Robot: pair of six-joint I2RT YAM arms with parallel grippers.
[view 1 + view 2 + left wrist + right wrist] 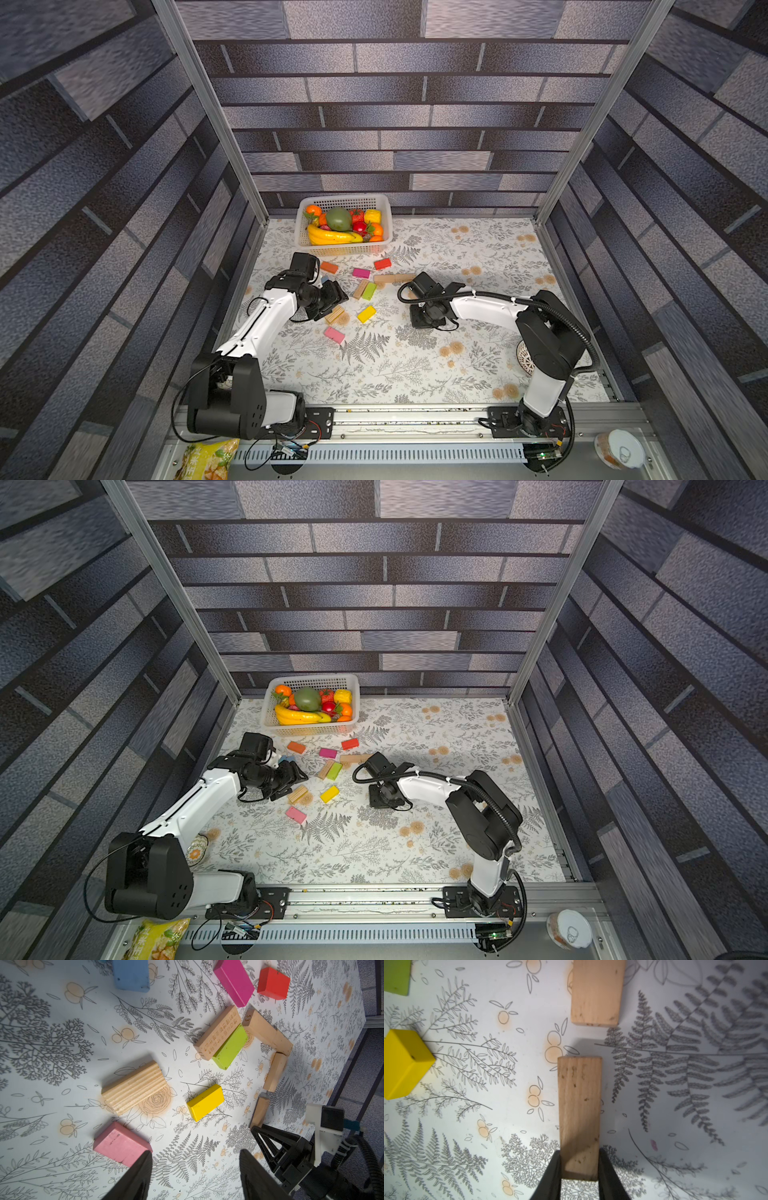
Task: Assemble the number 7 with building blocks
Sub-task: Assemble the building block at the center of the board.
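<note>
The tan block [579, 1109] lies lengthwise in the right gripper [580, 1169]. The 2 fingers press against its long sides at the near end, so we read it as gripped. We cannot tell whether it rests on the table [675, 1157] or hangs just clear of it. It lines up with the next tan block [596, 993], with a small gap between them. With the tan bar [268, 1032] they sketch the number 7 [276, 1068], its stem unfinished.

We judge the block light, rigid and smooth-faced. A hold across its narrow width suits it, but gripping so near 1 end may let it swivel, and mid-length would be steadier.

The left gripper [195, 1176] stands wide apart with nothing in it, well above the table. The yellow block [205, 1102] and green block [230, 1047] lie loose nearby.

At the back of the table, the white basket [345, 250] holds toy fruit [332, 237], and we see no blocks in it. A lidded can [619, 451] stands outside the work area, its contents hidden.
</note>
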